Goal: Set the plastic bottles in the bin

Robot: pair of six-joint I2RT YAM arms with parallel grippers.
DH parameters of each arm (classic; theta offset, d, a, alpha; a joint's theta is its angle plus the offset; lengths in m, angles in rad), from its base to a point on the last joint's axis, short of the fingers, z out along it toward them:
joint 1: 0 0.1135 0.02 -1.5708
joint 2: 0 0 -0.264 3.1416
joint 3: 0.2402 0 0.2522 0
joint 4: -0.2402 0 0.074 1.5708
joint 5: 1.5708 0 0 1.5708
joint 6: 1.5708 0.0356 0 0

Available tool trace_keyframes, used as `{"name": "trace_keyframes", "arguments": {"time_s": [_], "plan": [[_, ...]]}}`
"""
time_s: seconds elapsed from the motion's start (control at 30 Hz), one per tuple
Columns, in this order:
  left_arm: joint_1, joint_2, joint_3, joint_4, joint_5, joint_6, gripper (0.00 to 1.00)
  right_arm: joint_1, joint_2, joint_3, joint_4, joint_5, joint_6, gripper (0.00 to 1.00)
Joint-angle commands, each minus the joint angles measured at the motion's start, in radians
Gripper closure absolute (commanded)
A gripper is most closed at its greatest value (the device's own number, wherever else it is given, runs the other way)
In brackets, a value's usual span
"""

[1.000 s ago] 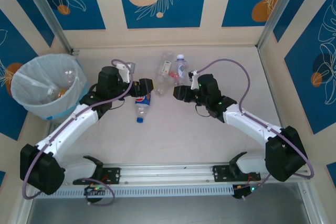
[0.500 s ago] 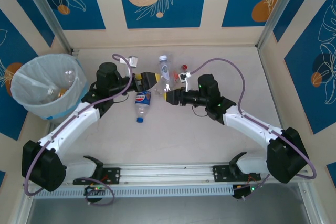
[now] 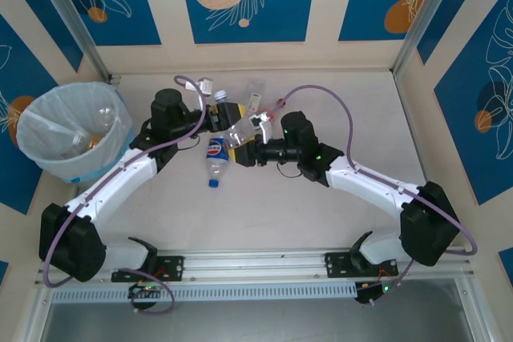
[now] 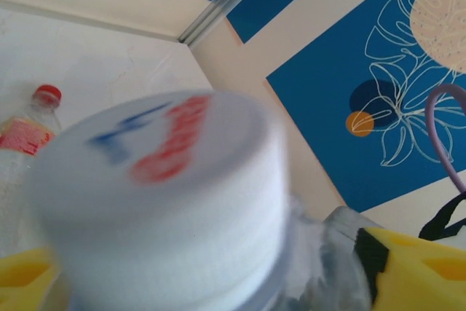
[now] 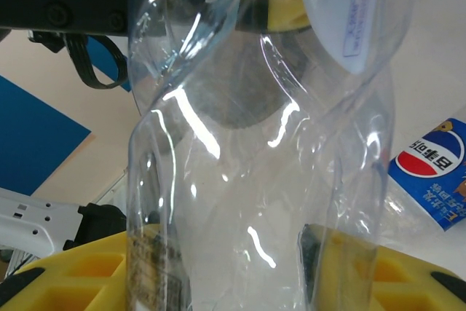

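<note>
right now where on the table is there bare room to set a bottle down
Bare: the wide table patch between the right arm and the right wall, and the near strip between the Pepsi bottle and the rail. Crowded: far centre, where the clear bottle, Pepsi bottle and a red-capped bottle cluster; the bin takes the left side.

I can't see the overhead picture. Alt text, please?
A clear plastic bottle sits between two robot grippers: the right gripper is clamped on its body, and the left gripper straddles its white-capped end. A Pepsi-labelled bottle lies on the table beside them, and a bag-lined bin stands at the left.
</note>
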Motion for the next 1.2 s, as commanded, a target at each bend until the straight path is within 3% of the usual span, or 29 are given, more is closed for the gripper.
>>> {"name": "trace_keyframes", "arguments": {"time_s": [0.0,0.1,0.4,0.5,0.6,0.8,0.93,1.17], "plan": [[-0.005,-0.036,-0.030,0.076,-0.017,-0.013,0.27,0.010,0.022,0.021,0.029,0.023,-0.015,0.67],[-0.005,-0.055,-0.044,0.074,-0.033,-0.004,0.37,0.014,0.046,0.027,0.036,0.019,-0.015,0.67],[-0.004,-0.062,-0.041,0.040,-0.038,0.008,0.54,0.030,0.053,0.045,0.025,0.027,-0.042,0.59],[-0.005,-0.065,-0.039,0.028,-0.049,0.014,0.56,0.030,0.055,0.056,0.003,0.046,-0.040,0.49],[-0.004,-0.062,-0.029,0.006,-0.054,0.025,0.58,0.030,0.052,0.048,0.002,0.075,-0.038,0.33],[-0.005,-0.056,-0.012,-0.039,-0.078,0.038,0.59,0.030,0.016,0.018,0.000,0.102,-0.069,0.19],[-0.005,-0.051,-0.007,-0.044,-0.085,0.040,0.59,0.030,-0.009,0.009,-0.030,0.120,-0.090,0.01],[-0.003,-0.058,0.024,-0.126,-0.150,0.097,0.59,0.027,-0.062,-0.014,-0.088,0.154,-0.132,0.00]]}}
